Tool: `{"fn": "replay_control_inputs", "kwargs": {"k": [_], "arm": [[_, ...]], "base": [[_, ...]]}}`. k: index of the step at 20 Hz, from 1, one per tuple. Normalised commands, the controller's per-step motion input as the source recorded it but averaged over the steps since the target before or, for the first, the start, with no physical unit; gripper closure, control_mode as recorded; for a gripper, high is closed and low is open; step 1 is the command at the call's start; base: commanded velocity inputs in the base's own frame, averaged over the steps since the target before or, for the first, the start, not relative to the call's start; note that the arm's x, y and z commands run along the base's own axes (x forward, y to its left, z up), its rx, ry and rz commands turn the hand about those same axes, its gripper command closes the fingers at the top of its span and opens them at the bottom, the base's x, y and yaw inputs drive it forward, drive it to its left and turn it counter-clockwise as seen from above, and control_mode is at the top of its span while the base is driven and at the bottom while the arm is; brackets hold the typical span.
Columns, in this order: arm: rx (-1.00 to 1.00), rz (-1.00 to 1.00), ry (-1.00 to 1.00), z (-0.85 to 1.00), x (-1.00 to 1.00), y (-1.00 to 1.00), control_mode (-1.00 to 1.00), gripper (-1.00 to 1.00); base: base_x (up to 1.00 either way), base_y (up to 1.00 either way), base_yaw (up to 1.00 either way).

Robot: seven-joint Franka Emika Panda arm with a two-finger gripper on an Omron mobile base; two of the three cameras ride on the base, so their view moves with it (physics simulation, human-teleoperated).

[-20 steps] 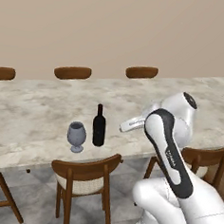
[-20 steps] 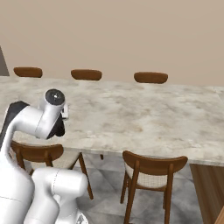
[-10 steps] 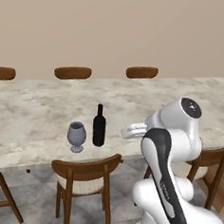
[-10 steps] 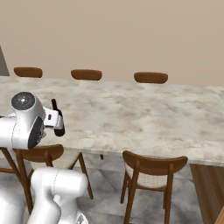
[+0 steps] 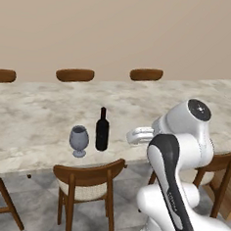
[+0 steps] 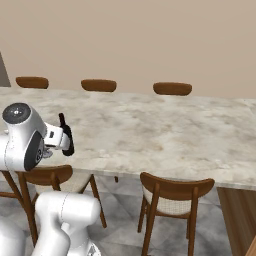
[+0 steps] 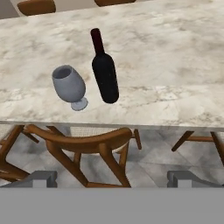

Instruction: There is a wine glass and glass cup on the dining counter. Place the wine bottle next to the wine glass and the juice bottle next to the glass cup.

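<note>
The near-black wine bottle (image 5: 102, 131) stands upright on the dining counter (image 5: 39, 111), just right of the grey wine glass (image 5: 79, 140) and close to the near edge. My gripper (image 5: 132, 136) hangs level with the bottle, a short way to its right and apart from it. In the hand view the wine bottle (image 7: 105, 72) and wine glass (image 7: 69, 85) stand side by side above the gripper (image 7: 113, 179), whose fingertips (image 7: 41, 178) are wide apart with nothing between them. The wine bottle (image 6: 66, 136) peeks out beside my arm. The juice bottle and the glass cup are out of view.
A wooden chair (image 5: 88, 179) is tucked under the counter edge right below the bottle and glass. Another chair (image 6: 175, 192) stands further right. Several chair backs (image 5: 75, 75) line the far side. The counter (image 6: 160, 130) stretches wide to the right.
My arm has folded down and back toward the base, with the elbow dropping. The hand stays near the bottle's right side, open. Bottle and glass have not moved.
</note>
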Motion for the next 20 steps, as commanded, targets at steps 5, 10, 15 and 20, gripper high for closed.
{"fn": "replay_control_inputs", "kwargs": {"k": [5,10,15,20], "arm": [[0.0,0.0,0.0,0.0,0.0,0.0,-1.0,-1.0],[0.0,0.0,0.0,0.0,0.0,0.0,-1.0,-1.0],[0.0,0.0,0.0,0.0,0.0,0.0,1.0,-1.0],[0.0,0.0,0.0,0.0,0.0,0.0,1.0,-1.0]], "base": [[0.0,0.0,0.0],[0.0,0.0,0.0],[-0.06,0.0,0.0],[-0.45,0.01,0.0]]}}
